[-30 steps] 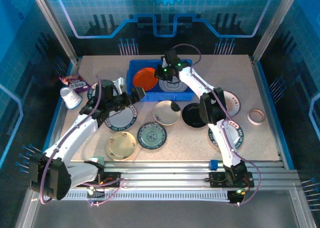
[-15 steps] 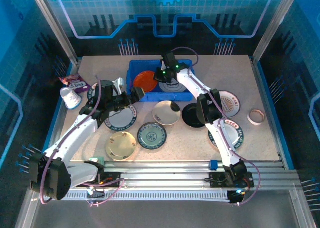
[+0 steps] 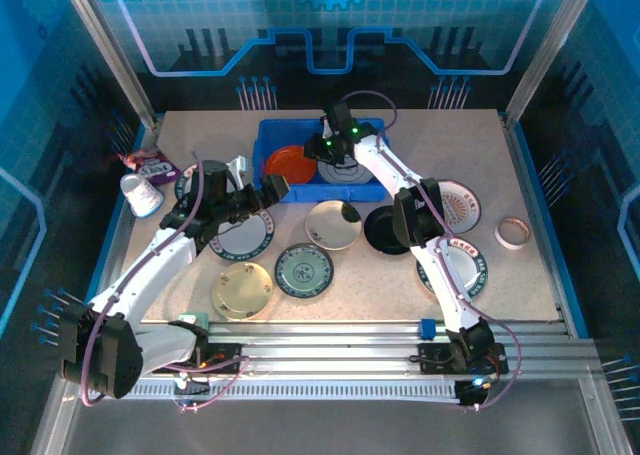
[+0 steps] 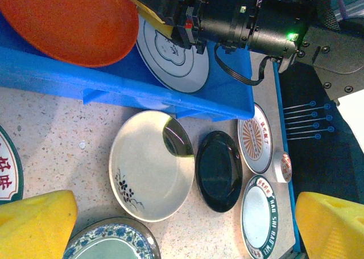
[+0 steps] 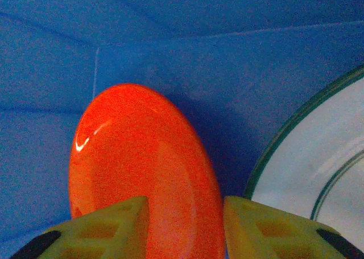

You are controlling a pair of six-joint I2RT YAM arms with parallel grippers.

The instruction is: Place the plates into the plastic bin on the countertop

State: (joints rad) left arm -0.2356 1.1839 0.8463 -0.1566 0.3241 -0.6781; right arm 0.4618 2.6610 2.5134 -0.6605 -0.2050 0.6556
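right gripper point(image 5: 183, 225) | jaws half parted over orange plate point(image 5: 142, 168) in plastic bin point(image 5: 170, 42), gripping nothing | widen, then lift your claw straight clear | left gripper point(image 4: 182, 230) wide, empty

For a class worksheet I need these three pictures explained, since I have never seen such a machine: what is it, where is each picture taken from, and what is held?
These are two robot arms bolted at a table's edge, each ending in a two-finger gripper. The wide picture looks down from above; the other two come from a camera on each wrist. On the countertop lie several plates, among them a cream plate and a black plate, plus a white cup. The blue bin holds an orange plate and a white plate. The right gripper reaches over the bin, jaws apart above the orange plate. The left gripper is open and holds nothing.
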